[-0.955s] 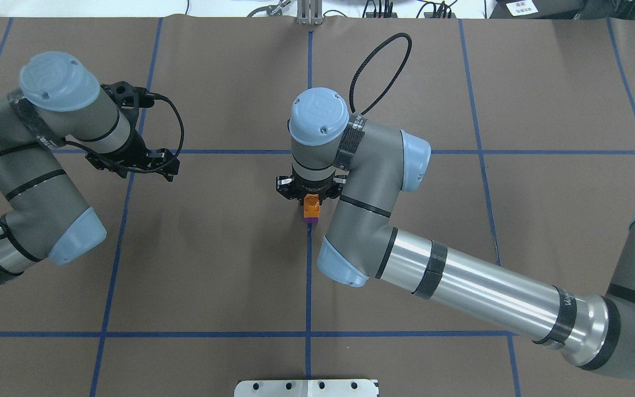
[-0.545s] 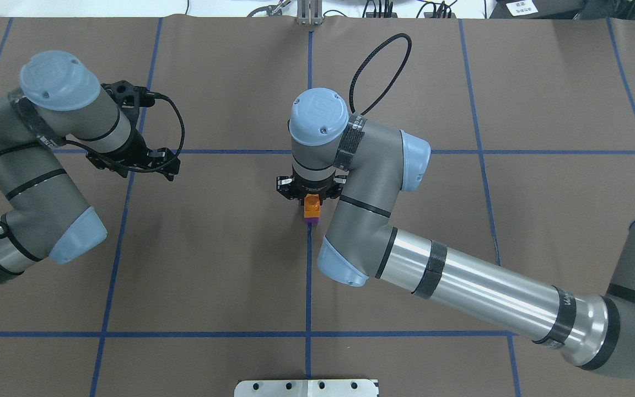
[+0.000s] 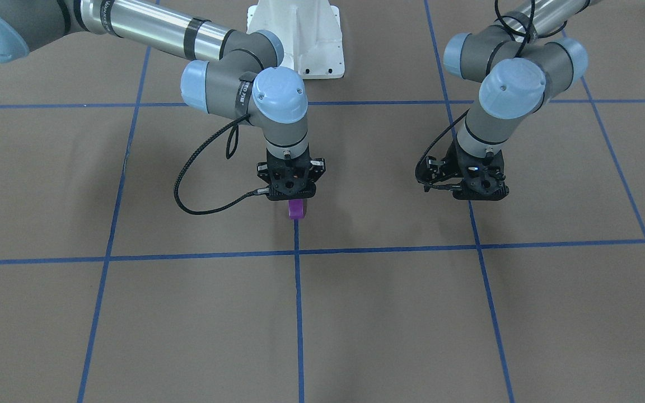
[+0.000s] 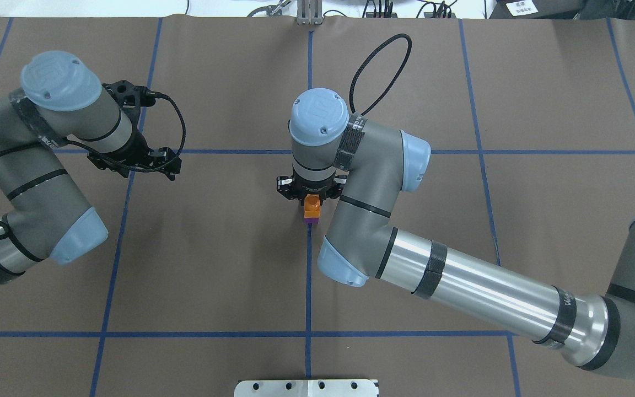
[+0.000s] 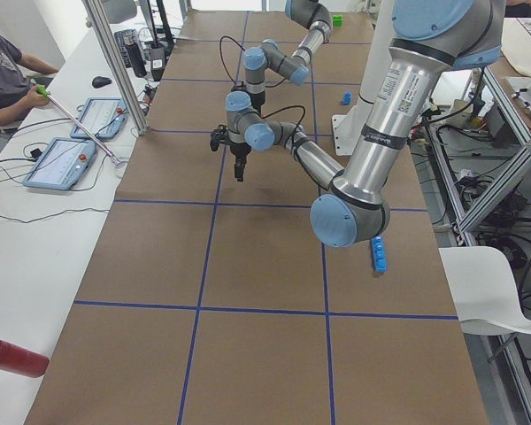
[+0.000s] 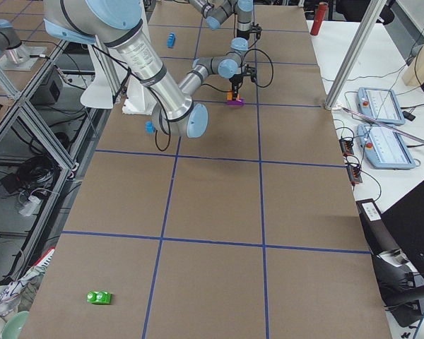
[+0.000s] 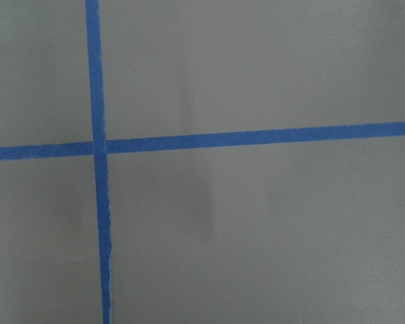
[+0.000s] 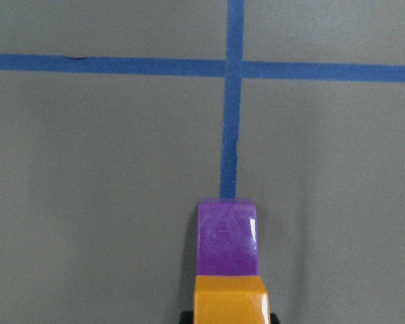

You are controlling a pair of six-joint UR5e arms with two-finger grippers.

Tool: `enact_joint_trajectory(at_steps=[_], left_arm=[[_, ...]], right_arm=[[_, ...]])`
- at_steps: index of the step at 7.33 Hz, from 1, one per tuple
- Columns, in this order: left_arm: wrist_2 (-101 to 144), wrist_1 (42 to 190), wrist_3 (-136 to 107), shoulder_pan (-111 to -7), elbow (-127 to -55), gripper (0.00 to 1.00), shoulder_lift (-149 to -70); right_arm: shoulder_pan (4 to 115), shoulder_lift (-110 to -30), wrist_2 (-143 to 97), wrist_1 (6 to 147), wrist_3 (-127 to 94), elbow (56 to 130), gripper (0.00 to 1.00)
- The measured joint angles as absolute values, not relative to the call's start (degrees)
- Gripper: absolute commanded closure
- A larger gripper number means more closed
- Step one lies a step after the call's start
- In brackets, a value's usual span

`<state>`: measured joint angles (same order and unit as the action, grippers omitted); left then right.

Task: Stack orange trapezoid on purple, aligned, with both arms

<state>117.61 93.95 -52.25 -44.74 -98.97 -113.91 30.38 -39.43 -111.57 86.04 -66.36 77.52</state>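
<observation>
Overhead, the right hand (image 4: 310, 194) stands over the middle of the table (image 4: 213, 264), closed on the orange trapezoid (image 4: 311, 205). A sliver of the purple (image 4: 310, 220) peeks out at its 6 o'clock. The front view hides the orange entirely — only purple shows beneath the hand. The right wrist view shows orange sitting on purple, sides roughly in line. The left hand (image 4: 135, 160) hovers at 9 o'clock, well apart — it is open.

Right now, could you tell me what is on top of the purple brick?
The orange trapezoid sits on the purple brick, beneath the right gripper. The purple brick's stud and their contact face are covered.
</observation>
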Motion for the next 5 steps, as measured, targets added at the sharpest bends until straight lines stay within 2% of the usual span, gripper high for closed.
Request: enact_joint_trajectory(at_steps=[3, 5], left_arm=[[117.61, 93.90, -52.38, -44.75, -99.17, 0.00, -113.98], [117.75, 93.85, -52.27, -44.96, -99.93, 0.00, -113.68]], right_arm=[[30.53, -39.17, -110.67, 86.02, -66.28, 78.39, 0.00], [32.44, -39.77, -111.25, 87.09, -66.25, 81.99, 0.00]])
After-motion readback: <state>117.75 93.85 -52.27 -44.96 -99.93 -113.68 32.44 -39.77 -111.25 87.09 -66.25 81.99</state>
